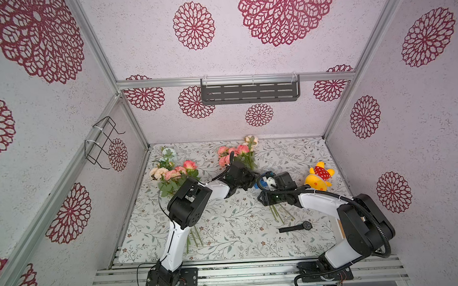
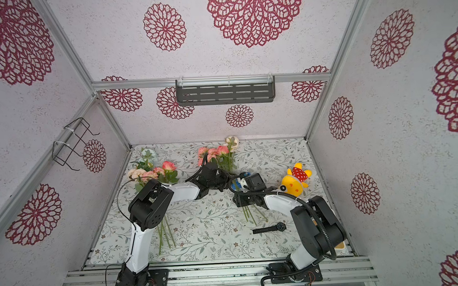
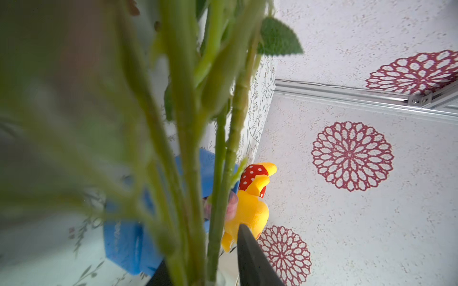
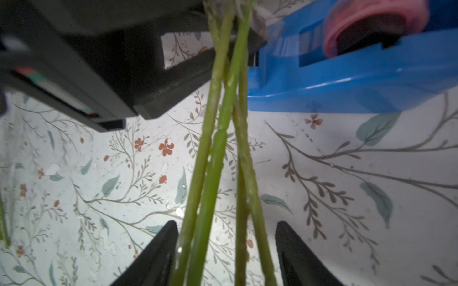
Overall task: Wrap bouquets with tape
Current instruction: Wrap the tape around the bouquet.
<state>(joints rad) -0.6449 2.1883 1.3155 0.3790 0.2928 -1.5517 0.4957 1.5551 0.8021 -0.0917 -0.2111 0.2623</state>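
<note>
One of the bouquets [image 1: 236,152], pink and peach roses, lies at the back middle with its stems [image 4: 218,153] running toward the front. My left gripper [image 3: 203,247] stands open around these stems, a narrow gap showing beside one finger [image 3: 252,260]. My right gripper [image 4: 226,230] straddles the same stems nearer the front, open wide and touching nothing. The blue dispenser [image 4: 347,74] with the tape [image 4: 371,19] sits on the table just beside both grippers [image 1: 263,183]. The other of the bouquets [image 1: 173,174], with a pale blue bloom, lies at the left, partly under my left arm.
A yellow plush toy [image 1: 319,177] sits to the right of the dispenser. A black wristwatch [image 1: 296,227] lies near the front right. On the back wall hangs a dark shelf [image 1: 249,92], and a wire basket [image 1: 103,143] is fixed to the left wall.
</note>
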